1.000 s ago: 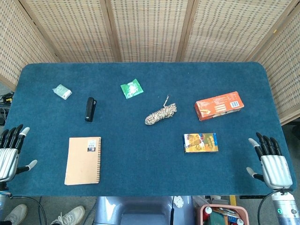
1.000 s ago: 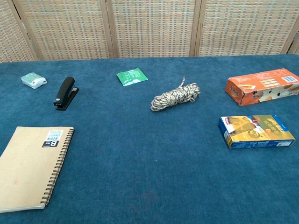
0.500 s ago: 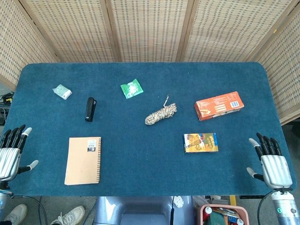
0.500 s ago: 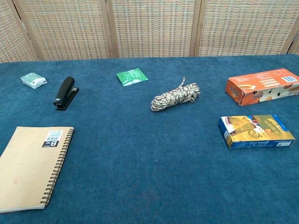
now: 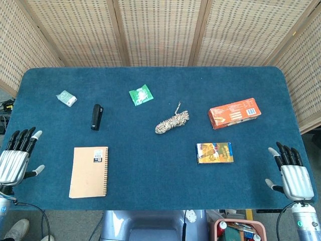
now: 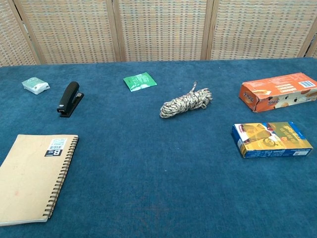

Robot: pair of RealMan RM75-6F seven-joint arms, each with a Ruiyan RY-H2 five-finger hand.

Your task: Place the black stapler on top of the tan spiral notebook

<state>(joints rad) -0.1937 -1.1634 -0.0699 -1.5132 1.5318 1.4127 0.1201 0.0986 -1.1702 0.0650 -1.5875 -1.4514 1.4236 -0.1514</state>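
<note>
The black stapler [image 5: 96, 116] [image 6: 69, 98] lies on the blue table toward the back left. In front of it, near the front left, the tan spiral notebook [image 5: 89, 171] [image 6: 35, 176] lies flat with its spiral on the right side. My left hand [image 5: 17, 157] hovers at the table's left edge, fingers spread and holding nothing, well left of the notebook. My right hand [image 5: 292, 173] is at the front right corner, fingers apart and empty. Neither hand shows in the chest view.
A small white-green packet [image 5: 66, 98] and a green packet [image 5: 141, 95] lie at the back. A coiled rope [image 5: 172, 122] sits mid-table. An orange box [image 5: 234, 113] and a yellow-blue box [image 5: 214, 152] lie on the right. Wicker screens stand behind the table.
My left hand has shifted slightly up and toward the table. The right hand has barely moved. All objects lie as before.
</note>
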